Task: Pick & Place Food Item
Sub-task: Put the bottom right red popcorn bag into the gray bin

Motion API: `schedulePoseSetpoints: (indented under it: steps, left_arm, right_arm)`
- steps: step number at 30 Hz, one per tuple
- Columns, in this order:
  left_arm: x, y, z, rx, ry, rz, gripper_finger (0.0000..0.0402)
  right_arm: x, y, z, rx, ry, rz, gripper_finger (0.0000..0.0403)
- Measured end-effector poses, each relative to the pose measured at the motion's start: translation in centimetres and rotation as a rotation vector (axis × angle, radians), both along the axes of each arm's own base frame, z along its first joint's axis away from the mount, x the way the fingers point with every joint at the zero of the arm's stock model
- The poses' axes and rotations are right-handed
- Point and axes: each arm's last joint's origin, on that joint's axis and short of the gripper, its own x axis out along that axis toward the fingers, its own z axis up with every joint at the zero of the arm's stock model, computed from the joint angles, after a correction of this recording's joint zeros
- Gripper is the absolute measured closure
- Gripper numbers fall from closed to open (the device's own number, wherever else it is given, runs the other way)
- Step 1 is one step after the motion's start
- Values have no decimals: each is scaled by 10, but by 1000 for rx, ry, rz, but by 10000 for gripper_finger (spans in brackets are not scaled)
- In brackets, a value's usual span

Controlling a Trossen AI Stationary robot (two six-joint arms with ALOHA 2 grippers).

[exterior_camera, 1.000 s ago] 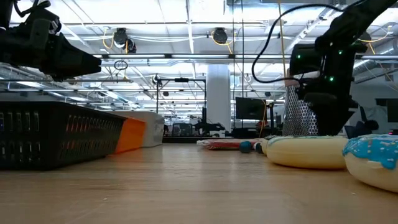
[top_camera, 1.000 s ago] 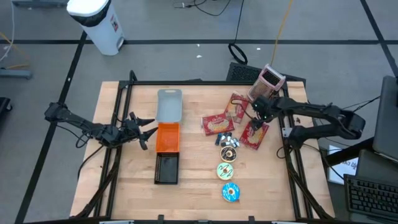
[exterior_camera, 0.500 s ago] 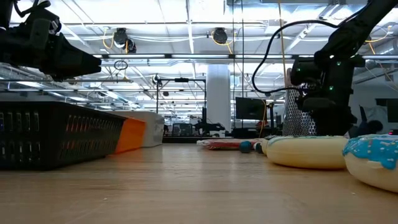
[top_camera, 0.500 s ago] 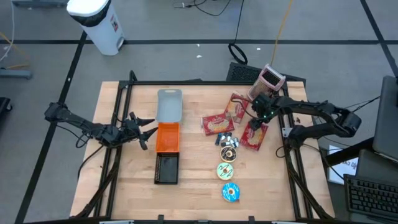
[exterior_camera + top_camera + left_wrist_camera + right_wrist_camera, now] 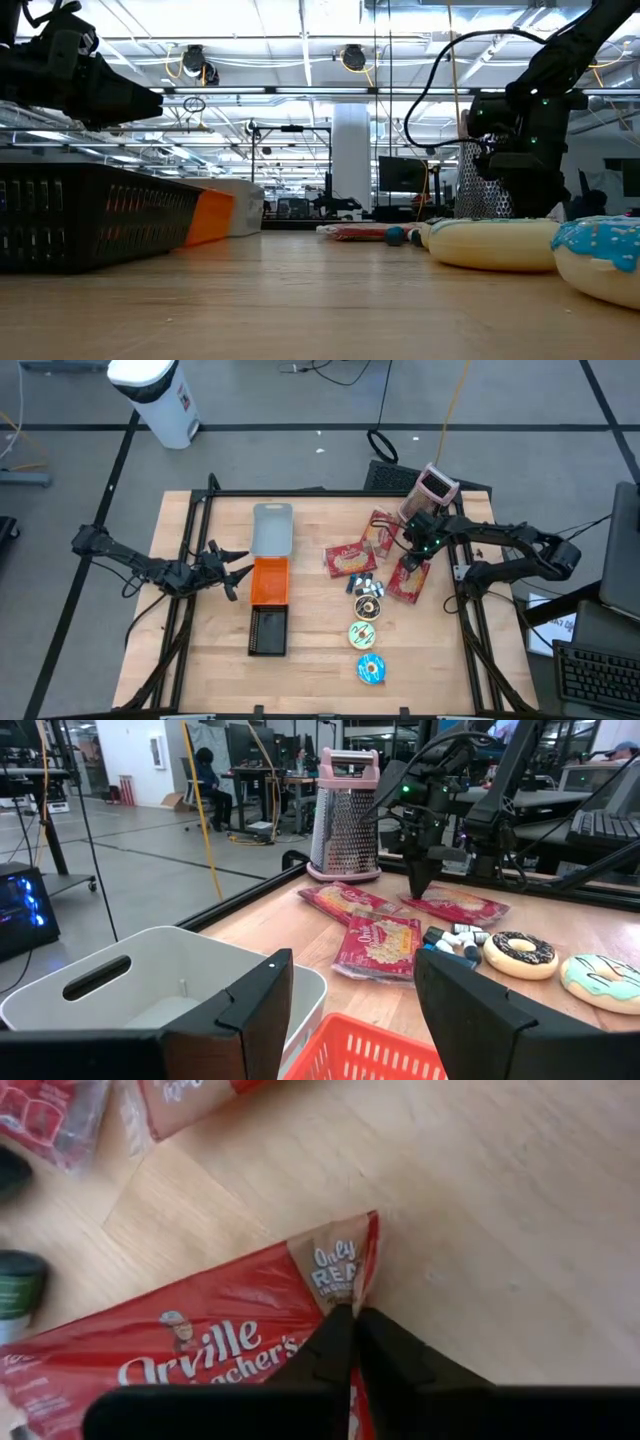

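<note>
A red popcorn packet (image 5: 190,1345) lies flat on the wooden table (image 5: 200,660) near its right edge, also seen in the high view (image 5: 408,580). My right gripper (image 5: 350,1330) stands over its far end, shut on it; the left wrist view shows this gripper (image 5: 418,888) pointing down at the packet (image 5: 462,906). Two more red packets (image 5: 350,560) (image 5: 380,532) lie flat beside it. My left gripper (image 5: 232,567) waits open at the table's left, level, beside the orange basket (image 5: 269,580). My right gripper pinches the packet's edge next to its brown printed corner (image 5: 335,1275) between its two fingertips (image 5: 330,1342). The fingers come steeply from above, slanting down. The packet still lies flat on the table; the fingertips hide the exact place of contact.
A grey basket (image 5: 272,528), the orange one and a black one (image 5: 267,630) stand in a row left of centre. A pink-handled grater (image 5: 434,488) stands at the far right. Three doughnuts (image 5: 367,607) (image 5: 362,634) (image 5: 371,670) and small dark capsules (image 5: 362,586) lie near the packets.
My right gripper has sunk a little toward the popcorn packet, tipped steeper and shut on its edge. The packet has stayed flat on the table.
</note>
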Motion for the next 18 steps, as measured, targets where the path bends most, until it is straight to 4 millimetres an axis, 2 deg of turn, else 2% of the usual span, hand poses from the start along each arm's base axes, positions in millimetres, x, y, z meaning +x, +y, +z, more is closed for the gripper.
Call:
schedulePoseSetpoints:
  steps: [2, 9, 18]
  left_arm:
    - [0, 0, 0, 0, 0, -1, 190]
    - [0, 0, 0, 0, 0, -1, 190]
    - [0, 0, 0, 0, 0, 0, 190]
  right_arm:
    - [1, 0, 9, -38, -29, 5, 400]
    - [5, 6, 60, -207, -233, 46, 402]
    - [1, 36, 117, -432, -631, 130, 403]
